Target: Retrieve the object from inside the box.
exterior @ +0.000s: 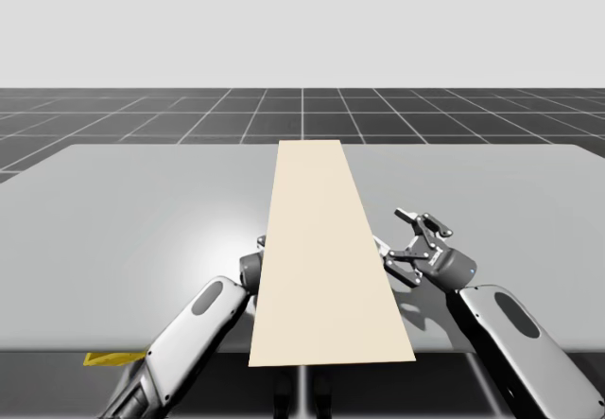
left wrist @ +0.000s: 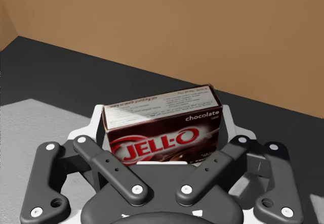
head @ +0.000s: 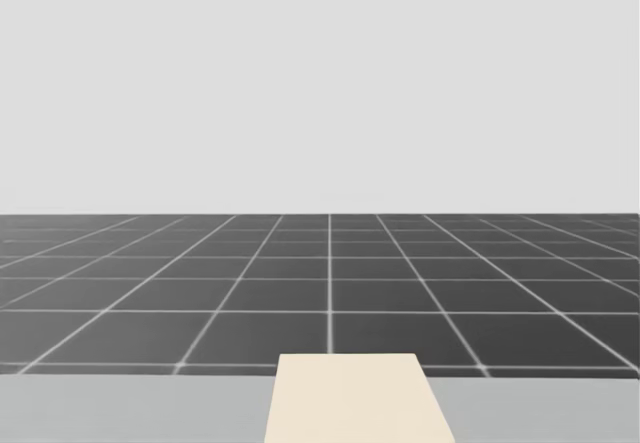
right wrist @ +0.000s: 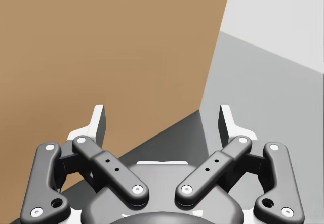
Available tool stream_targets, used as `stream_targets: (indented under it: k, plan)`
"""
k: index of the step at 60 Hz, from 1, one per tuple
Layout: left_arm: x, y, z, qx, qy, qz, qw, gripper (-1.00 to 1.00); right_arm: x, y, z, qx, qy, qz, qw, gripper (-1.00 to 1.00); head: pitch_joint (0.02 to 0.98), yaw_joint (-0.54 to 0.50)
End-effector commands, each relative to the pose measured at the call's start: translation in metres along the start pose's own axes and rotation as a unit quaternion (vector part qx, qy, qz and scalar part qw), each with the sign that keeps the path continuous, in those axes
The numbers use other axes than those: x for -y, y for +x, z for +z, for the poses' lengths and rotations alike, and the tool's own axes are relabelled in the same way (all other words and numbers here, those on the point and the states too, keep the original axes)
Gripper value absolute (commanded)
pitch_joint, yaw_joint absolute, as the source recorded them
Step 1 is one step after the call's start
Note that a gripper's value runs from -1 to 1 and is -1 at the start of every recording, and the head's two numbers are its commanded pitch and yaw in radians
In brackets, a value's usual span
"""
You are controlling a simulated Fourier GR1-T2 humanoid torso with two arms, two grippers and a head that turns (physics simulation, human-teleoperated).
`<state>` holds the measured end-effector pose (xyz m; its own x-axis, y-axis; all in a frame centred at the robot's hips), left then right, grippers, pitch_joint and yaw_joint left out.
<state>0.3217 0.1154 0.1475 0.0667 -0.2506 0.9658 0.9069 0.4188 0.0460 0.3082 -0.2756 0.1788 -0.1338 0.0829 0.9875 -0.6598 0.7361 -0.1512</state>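
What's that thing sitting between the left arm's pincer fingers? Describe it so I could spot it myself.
On the grey table stands a long cream-topped cardboard box; my left arm reaches into it. There, between the fingers of my left pincer, sits a small dark brown carton with red-and-white lettering, the only printed thing against plain brown walls.

Layout: table (exterior: 123,230) spans left to right. The big box (exterior: 326,268) sits mid-table, its long top panel running from far to near and overhanging the table's near edge. Left arm (exterior: 189,334) comes in near-left and passes under the panel's left edge. Left gripper (left wrist: 162,120) is inside the big box, with the small box (left wrist: 162,133) between its fingers, on the box floor (left wrist: 76,72), inner wall (left wrist: 177,32) behind it. Right gripper (exterior: 402,237) is outside, just beside the panel's right edge, above the table. Flat scrap (exterior: 112,357) at the table's near-left edge, left of the left arm.
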Motion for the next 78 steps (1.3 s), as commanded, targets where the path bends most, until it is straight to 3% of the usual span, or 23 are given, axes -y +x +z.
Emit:
stream_targets:
  k: [1, 2, 4, 16, 38, 55, 64, 78]
  plan:
    - [-0.011, -0.004, -0.007, 0.001, 0.004, 0.018, 0.9998, -0.23, -0.001, -0.003, 0.000, -0.004, -0.002, 0.001, 1.0000, -1.00, 0.126, 0.02]
    - [-0.011, -0.005, -0.008, 0.003, 0.000, 0.024, 0.9997, 0.82, -0.001, -0.003, 0.000, -0.004, -0.002, 0.001, 1.0000, -1.00, 0.127, 0.02]
    - [-0.011, -0.006, -0.009, 0.004, -0.004, 0.025, 0.9997, 1.00, -0.001, -0.003, 0.000, -0.004, -0.002, 0.001, 1.0000, -1.00, 0.126, 0.02]
    - [-0.014, -0.002, 0.008, 0.018, 0.016, 0.035, 0.9991, 1.00, 0.000, -0.004, 0.002, -0.007, -0.002, 0.001, 1.0000, -1.00, 0.120, 0.02]
    - [-0.038, 0.005, 0.122, 0.043, 0.136, 0.020, 0.9895, 1.00, 0.004, -0.005, 0.008, -0.015, -0.001, -0.005, 0.9999, -1.00, 0.114, 0.02]
    - [-0.050, 0.014, 0.180, 0.065, 0.205, 0.018, 0.9765, 1.00, 0.005, -0.005, 0.011, -0.018, -0.003, -0.007, 0.9998, -1.00, 0.109, 0.01]
    - [-0.057, 0.036, 0.194, 0.070, 0.217, -0.002, 0.9736, 1.00, 0.008, -0.004, 0.014, -0.020, -0.005, -0.009, 0.9997, -1.00, 0.110, 0.02]
    - [-0.080, 0.097, 0.212, 0.091, 0.248, -0.044, 0.9634, 1.00, 0.009, -0.004, 0.015, -0.020, -0.001, -0.006, 0.9998, -1.00, 0.109, 0.01]
